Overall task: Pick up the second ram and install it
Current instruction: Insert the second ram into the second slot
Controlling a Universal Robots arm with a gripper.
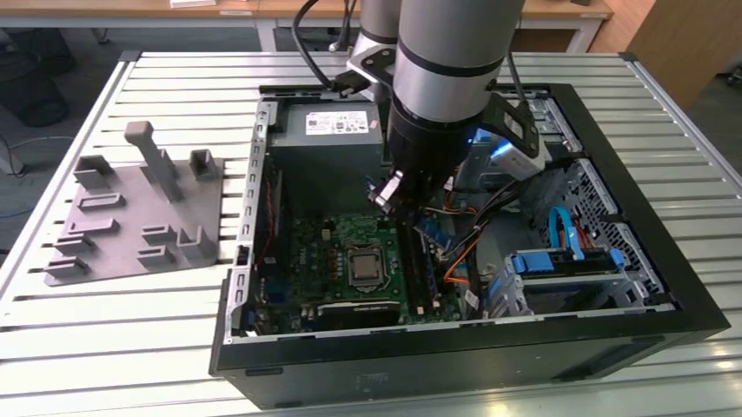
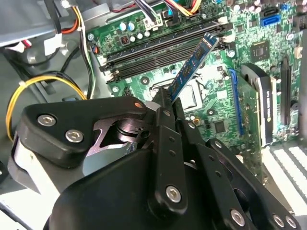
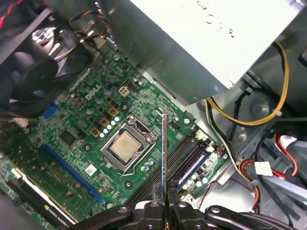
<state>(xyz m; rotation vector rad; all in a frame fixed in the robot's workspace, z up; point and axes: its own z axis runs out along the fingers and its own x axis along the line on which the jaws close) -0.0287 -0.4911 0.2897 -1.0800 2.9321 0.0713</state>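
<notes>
- Exterior view: the arm (image 1: 447, 78) reaches down into the open case (image 1: 464, 360) on the slatted counter (image 1: 174, 78). The pincer (image 1: 392, 198) hangs above the motherboard (image 1: 336, 252).
- Second wrist view: the pincer (image 2: 168, 98) is closed on the middle of the blue ram (image 2: 192, 64). The ram juts out from the fingertips, tilted, one end over the black slots (image 2: 158, 50), not seated.
- First wrist view: the ram (image 3: 164, 143) shows edge-on, clamped between the fingers (image 3: 157, 191), above the board between the CPU socket (image 3: 125, 146) and the slots (image 3: 184, 158).

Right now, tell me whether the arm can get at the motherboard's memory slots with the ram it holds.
Probably yes: its jaws are shut on the second ram, held close over the black memory slots, with no cable crossing between them.
</notes>
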